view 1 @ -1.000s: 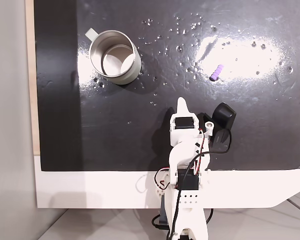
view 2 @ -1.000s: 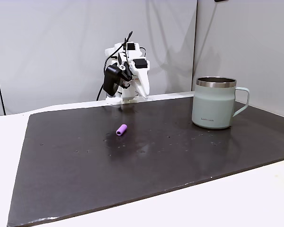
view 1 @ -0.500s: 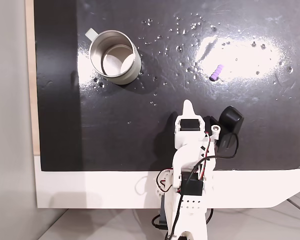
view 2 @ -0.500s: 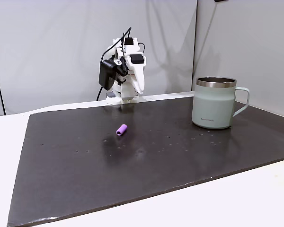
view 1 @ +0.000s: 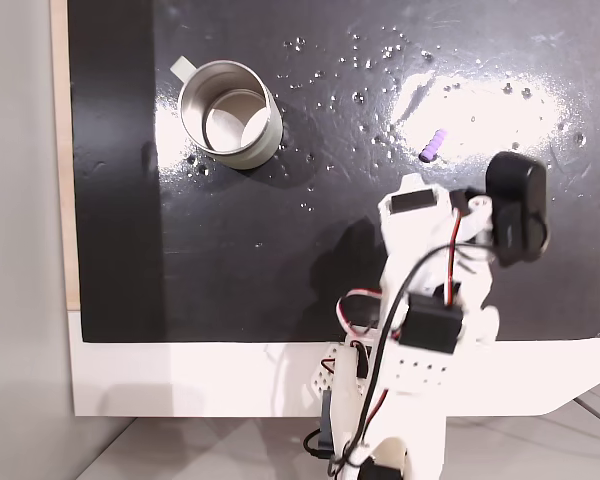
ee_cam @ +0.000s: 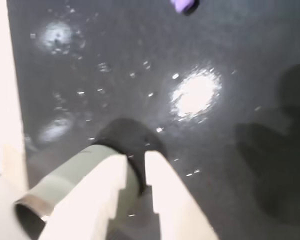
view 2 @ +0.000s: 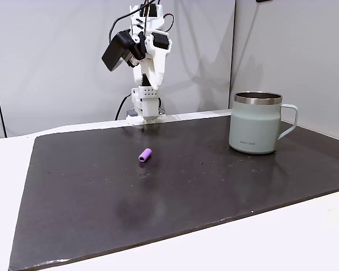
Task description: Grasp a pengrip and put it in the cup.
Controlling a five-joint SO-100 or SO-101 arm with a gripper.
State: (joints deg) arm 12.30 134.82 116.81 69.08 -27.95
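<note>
The pengrip [view 1: 432,147] is a small light-purple tube lying alone on the black mat, and it also shows as the pengrip [view 2: 144,154] and at the top edge as the pengrip [ee_cam: 182,4]. The cup [view 1: 228,112] stands upright and empty at the mat's far left in a fixed view from above. It shows from the side as the cup [view 2: 255,122]. My gripper [ee_cam: 135,157] hangs high over the mat, its two white fingers close together with nothing between them. Behind the fingers lies the cup [ee_cam: 65,182], and the pengrip sits far ahead of them.
The white arm [view 1: 415,300] rises from its base at the mat's near edge, with a black camera [view 1: 517,205] at its side. The black mat [view 2: 175,197] lies on a white table [view 1: 180,380]. Grey walls stand behind.
The arm has unfolded from its low tucked pose and lifted high. Seen from above, its head has swung right, toward the pengrip's side. The pengrip and cup have not moved.
</note>
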